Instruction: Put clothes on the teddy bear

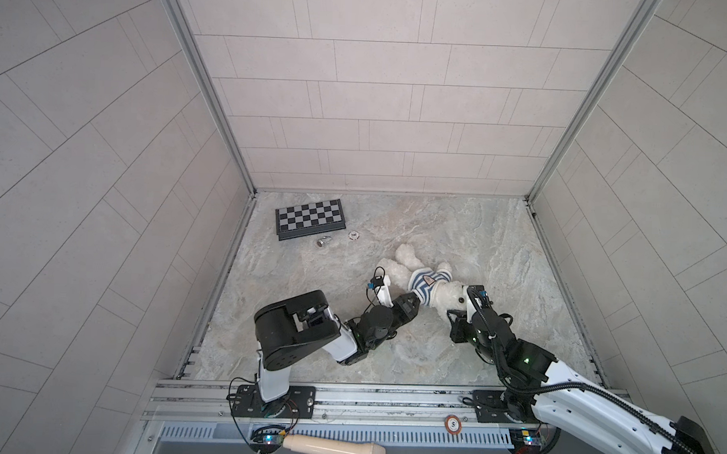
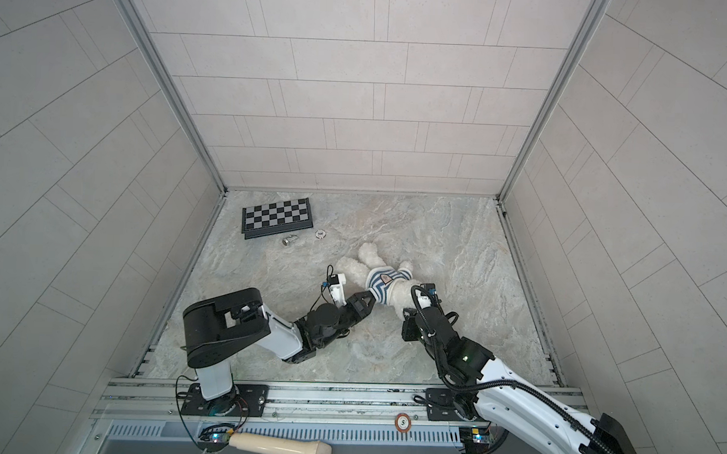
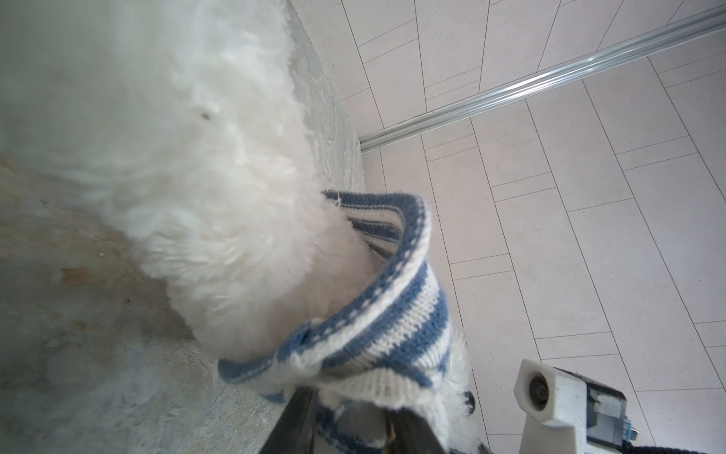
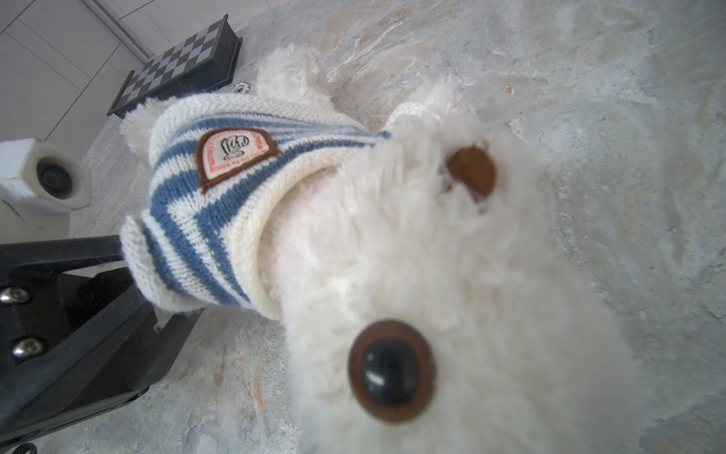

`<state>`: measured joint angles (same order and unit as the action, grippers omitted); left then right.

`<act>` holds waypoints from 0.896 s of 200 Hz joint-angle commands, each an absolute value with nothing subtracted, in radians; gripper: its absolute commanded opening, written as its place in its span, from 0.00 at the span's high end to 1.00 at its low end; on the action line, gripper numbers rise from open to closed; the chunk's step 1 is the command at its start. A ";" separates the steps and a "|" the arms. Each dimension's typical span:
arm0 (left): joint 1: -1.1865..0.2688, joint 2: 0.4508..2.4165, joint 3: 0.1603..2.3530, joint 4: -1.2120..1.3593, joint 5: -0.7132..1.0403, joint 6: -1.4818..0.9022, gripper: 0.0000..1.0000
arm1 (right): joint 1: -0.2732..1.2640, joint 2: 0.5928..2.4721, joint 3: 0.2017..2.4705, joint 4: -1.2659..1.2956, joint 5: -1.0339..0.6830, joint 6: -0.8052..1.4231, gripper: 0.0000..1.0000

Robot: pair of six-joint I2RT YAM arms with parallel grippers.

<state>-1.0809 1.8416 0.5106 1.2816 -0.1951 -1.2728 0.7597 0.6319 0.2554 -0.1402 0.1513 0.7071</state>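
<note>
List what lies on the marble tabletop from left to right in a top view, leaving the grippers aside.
chessboard → poker chip → teddy bear. The small silver piece lies within the board's span, so it is left out.

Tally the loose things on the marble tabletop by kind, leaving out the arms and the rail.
Teddy bear: 1
Striped sweater: 1
Chessboard: 1
Poker chip: 1
Small metal piece: 1
Total: 5

Pale tiled walls (image 1: 358,90), aluminium corner posts (image 1: 208,89), marbled grey-beige floor (image 1: 457,239), slotted metal rail (image 1: 368,396) in front
</note>
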 commanded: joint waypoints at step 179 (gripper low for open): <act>-1.103 1.643 0.603 0.848 -0.204 -1.062 0.60 | 0.764 0.631 0.253 -0.103 0.144 0.700 1.00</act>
<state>-1.0985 1.6314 0.5667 0.8333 -0.2047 -1.0901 0.7601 0.6441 0.2554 -0.1375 0.1429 0.7036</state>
